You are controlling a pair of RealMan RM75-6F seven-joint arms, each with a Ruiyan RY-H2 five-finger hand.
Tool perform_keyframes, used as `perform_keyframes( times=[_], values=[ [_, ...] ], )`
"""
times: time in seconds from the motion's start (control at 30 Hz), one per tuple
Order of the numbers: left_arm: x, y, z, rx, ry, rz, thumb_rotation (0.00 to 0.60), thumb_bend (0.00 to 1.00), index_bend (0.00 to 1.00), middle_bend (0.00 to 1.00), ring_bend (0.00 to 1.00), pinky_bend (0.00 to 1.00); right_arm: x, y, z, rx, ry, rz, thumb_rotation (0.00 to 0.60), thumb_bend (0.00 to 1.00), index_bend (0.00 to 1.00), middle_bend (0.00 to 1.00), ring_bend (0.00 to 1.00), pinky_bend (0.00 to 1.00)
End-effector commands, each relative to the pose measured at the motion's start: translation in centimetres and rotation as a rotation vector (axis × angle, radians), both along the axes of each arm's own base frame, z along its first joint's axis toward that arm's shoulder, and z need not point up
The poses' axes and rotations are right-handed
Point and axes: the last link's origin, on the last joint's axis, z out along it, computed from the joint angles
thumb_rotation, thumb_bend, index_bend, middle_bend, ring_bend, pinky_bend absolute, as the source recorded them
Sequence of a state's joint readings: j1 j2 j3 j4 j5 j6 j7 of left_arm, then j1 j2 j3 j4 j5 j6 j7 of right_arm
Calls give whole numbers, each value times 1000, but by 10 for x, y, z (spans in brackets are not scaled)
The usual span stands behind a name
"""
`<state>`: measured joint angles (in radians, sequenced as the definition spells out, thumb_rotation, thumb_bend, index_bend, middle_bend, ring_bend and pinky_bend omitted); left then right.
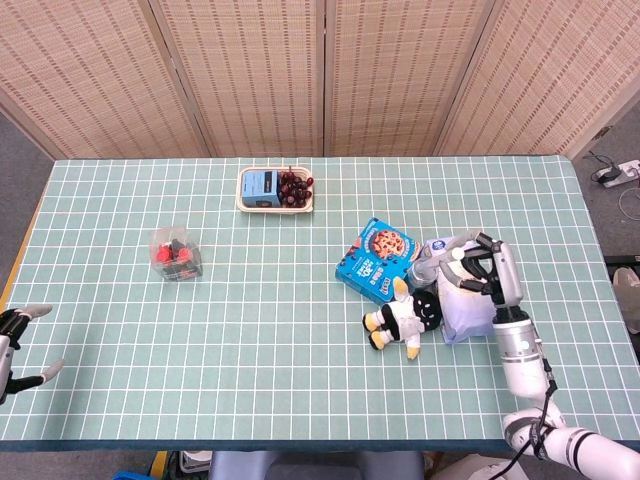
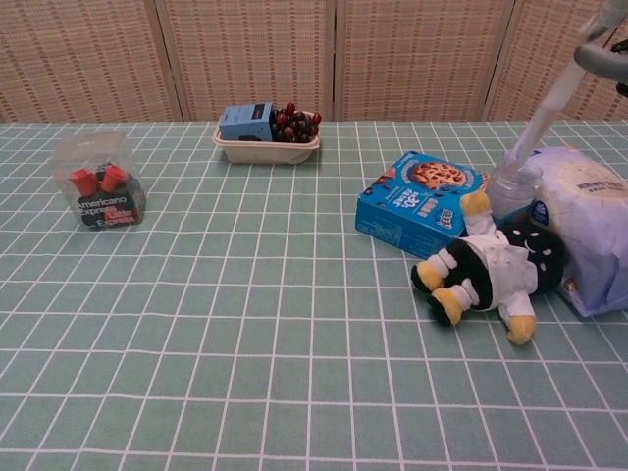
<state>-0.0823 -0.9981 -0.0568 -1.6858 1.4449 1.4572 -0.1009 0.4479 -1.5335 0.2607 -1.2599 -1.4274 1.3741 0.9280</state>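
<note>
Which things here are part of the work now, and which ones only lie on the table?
In the work:
right hand, fingers spread over the pale bag
pale bag

Only lying about:
plush toy
cookie box
tray with grapes
clear capsule box
left hand, at the table's edge

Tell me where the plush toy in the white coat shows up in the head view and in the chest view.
Head view: the plush toy lies right of centre, below the blue cookie box and left of the pale bag.
Chest view: the plush toy lies at lower right, in front of the pale bag.
Shared landmark: the blue cookie box, just behind the toy in both.
</note>
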Motion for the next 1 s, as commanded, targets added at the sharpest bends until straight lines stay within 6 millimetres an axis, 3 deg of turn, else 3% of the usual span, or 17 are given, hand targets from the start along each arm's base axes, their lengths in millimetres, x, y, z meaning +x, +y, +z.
perform_keyframes(
  times=[0.03, 0.53, 1.0],
  values=[
    [0, 0, 0, -1, 0, 0, 600, 169, 285, 263, 200, 473, -1, -1, -3, 8, 8, -5, 600, 387, 675, 1000, 1000, 1000],
    [0, 0, 1, 3, -2, 0, 600, 169, 285, 265, 200, 473, -4, -4, -22, 69, 73, -21, 600, 386, 675, 1000, 1000, 1000],
    [0, 0, 1, 2, -2, 1, 600, 169, 285, 266, 200, 473, -8, -6, -26, 100, 108, -57, 600, 380, 675, 1000, 1000, 1000]
  ],
)
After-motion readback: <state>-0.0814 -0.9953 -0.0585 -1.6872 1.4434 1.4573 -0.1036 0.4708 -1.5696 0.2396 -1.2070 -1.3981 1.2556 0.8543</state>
